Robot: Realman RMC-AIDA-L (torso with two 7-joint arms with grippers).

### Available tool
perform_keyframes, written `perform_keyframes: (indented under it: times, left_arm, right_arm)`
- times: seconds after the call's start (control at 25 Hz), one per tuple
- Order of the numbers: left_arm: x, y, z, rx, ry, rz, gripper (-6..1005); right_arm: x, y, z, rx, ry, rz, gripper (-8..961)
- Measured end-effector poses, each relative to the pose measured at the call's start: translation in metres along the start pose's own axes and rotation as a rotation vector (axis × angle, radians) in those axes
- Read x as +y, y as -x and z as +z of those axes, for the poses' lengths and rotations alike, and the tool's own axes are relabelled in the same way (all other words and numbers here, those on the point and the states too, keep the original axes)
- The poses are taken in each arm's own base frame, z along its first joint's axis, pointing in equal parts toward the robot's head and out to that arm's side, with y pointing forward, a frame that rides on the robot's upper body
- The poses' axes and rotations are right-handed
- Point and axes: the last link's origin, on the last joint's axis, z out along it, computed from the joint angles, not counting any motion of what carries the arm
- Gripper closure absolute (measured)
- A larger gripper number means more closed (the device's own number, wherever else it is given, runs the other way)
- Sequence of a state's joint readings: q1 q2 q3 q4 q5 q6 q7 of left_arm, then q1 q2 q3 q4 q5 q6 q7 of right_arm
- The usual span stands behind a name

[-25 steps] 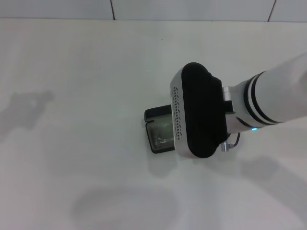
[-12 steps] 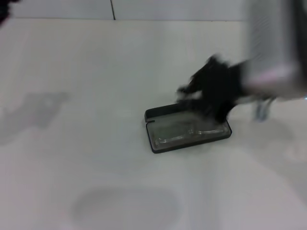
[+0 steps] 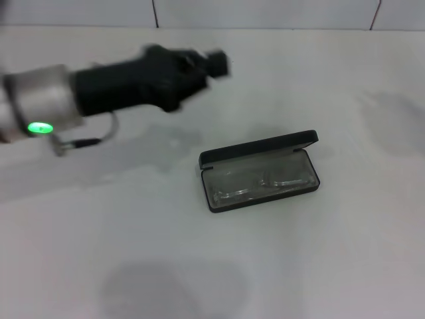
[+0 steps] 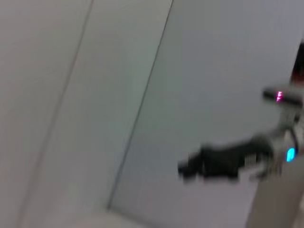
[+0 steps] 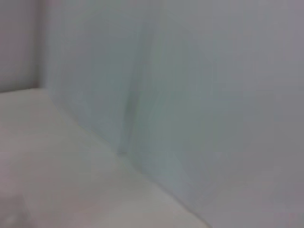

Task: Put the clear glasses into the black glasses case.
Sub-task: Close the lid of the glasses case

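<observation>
The black glasses case [image 3: 260, 149] lies open on the white table, right of centre, its lid standing up along the far side. The clear glasses [image 3: 259, 181] rest inside on the grey lining. My left gripper [image 3: 214, 63] reaches in from the left, above the table and well behind and to the left of the case, touching nothing. My right arm is out of the head view. The left wrist view shows my right gripper [image 4: 197, 165] far off in front of a wall, held in the air.
A tiled wall [image 3: 156, 12] runs along the table's far edge. The white tabletop [image 3: 133, 252] extends on all sides of the case.
My right arm, which was over the case, has pulled away to the right and out of the head view. My left arm has swung in from the left. The glasses now lie uncovered in the case.
</observation>
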State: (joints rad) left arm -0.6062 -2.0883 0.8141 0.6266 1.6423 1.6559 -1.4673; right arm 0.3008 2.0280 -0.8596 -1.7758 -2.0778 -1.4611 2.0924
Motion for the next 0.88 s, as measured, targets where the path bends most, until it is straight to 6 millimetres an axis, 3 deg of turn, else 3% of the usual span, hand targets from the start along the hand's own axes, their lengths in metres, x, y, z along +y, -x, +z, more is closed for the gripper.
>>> perform_keyframes:
  times: [0.16,0.28,0.88]
  left_arm:
    - [-0.008,0.023,0.040,-0.159,-0.003,-0.012,887]
    - [-0.013,0.034,0.053,-0.226,-0.043,0.000,867]
    - [-0.020,0.061,0.067,-0.319,-0.108,-0.038,826]
  right_arm:
    - [-0.020,-0.020,-0.012,-0.073,-0.025,0.106,747]
    - [-0.022,-0.029,-0.013,-0.131,0.003,0.151,743]
    - [-0.021,-0.049,0.002,-0.151,0.059,0.219,723]
